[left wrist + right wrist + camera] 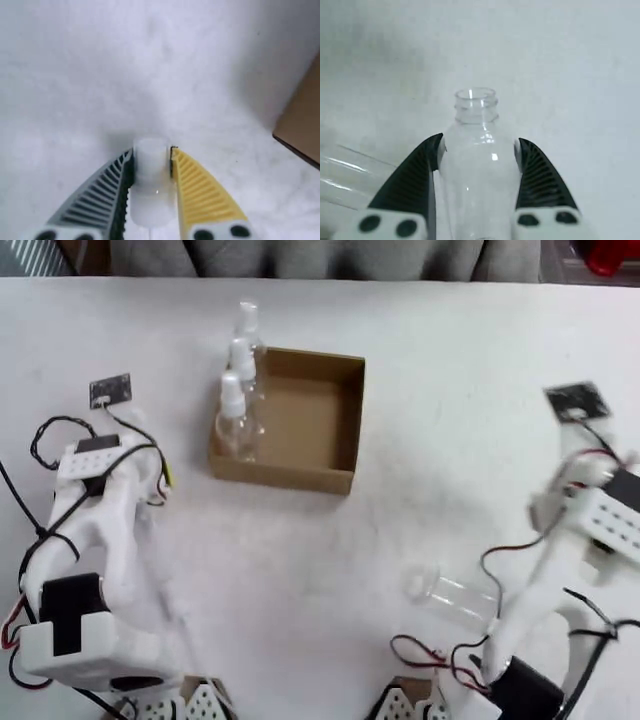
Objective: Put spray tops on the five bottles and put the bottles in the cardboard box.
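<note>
Clear, glossy plastic bottle [477,175] — matt brown cardboard box [285,473], smooth-walled.

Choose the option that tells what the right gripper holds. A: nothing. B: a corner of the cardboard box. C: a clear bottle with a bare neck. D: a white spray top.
C: in the right wrist view the right gripper is shut on a clear bottle with no top on its neck; the spray top is in the left gripper.

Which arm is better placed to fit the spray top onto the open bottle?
Left, probably. The left pincer is shut on a white spray top, while the right pincer grips a clear bottle with an open neck, ready to receive it.
</note>
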